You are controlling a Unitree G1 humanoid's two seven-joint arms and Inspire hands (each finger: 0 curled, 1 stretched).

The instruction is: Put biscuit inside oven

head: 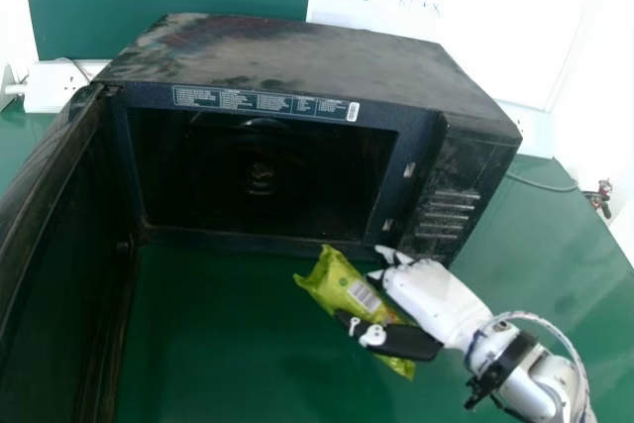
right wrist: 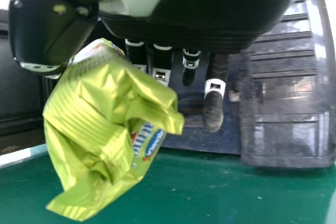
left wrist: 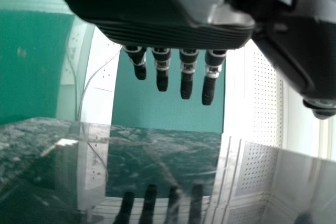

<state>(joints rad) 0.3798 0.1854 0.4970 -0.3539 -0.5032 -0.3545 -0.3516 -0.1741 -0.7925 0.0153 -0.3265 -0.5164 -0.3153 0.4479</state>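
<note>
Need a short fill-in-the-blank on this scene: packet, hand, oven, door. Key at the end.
The crinkled green plastic biscuit packet is held by the robot's ____ (left/right) hand.
The swinging door of the boxy black microwave oven stands ____ (open/closed).
That door is on the robot's ____ (left/right) side of the oven's opening.
The packet is ____ (inside/outside) the oven.

Missing words: right; open; left; outside.
</note>
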